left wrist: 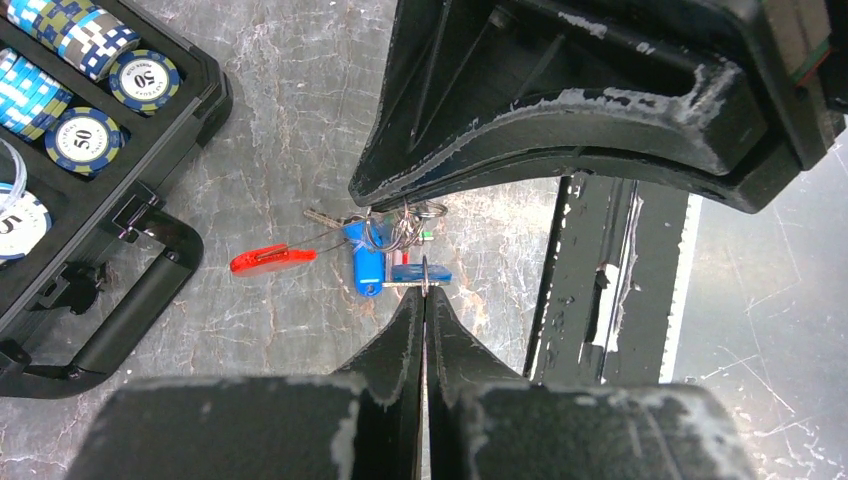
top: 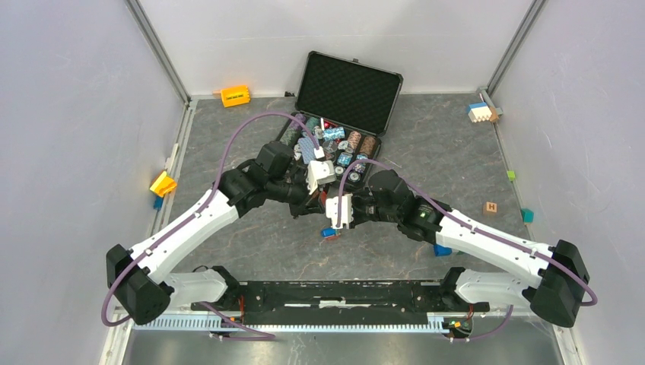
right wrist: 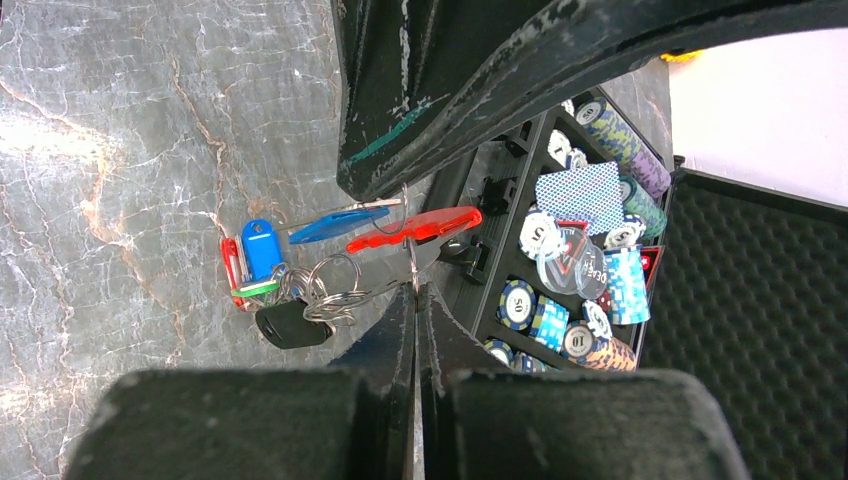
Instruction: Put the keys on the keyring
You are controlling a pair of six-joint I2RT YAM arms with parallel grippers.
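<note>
Mid-threading: left claw [left wrist: 424, 297] clamped on thin blue-tagged metal ring [left wrist: 420, 273]; right claw [right wrist: 413, 291] clamped on thin red-fobbed metal keyring [right wrist: 415, 228]. Likely best: steady ring, feed key hole along split.

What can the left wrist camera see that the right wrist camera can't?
Only the left wrist view shows a long dark rail. Only the right wrist view shows the case's foam lid, a blue patterned card and a black lump on the key rings. Both show the carrying handle of the black case, the red fob, a blue key, poker chips and the marbled tabletop, plus the left tool and right tool, both shut, tips facing each other.
</note>
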